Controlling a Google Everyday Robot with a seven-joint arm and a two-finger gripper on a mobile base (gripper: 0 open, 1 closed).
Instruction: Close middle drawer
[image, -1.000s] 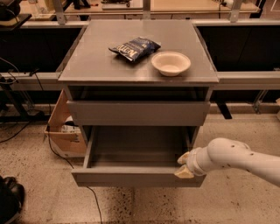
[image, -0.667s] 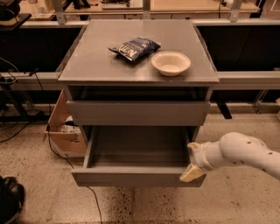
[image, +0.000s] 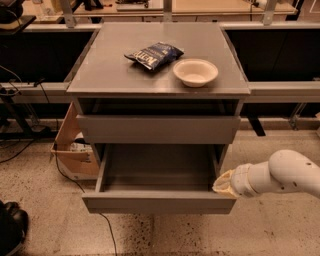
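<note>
The middle drawer (image: 159, 202) is a plain grey, handleless box. It is pulled far out of the grey cabinet (image: 100, 80), and its inside is bare. My gripper (image: 224, 183), on a white arm (image: 285, 174) coming in from the right, sits at the drawer's right front corner, against the top of the front panel and the right side wall. Above it, another drawer front (image: 158, 128) stands slightly out from the cabinet.
A blue chip bag (image: 154, 54) and a white bowl (image: 195, 71) lie on the cabinet top. An open cardboard box (image: 72, 150) and cables lie on the floor to the left. A dark object (image: 11, 225) sits at the lower left. Tables stand behind.
My gripper has shifted slightly right and up, onto the drawer's right front corner. The drawer stands about as far out as before.
</note>
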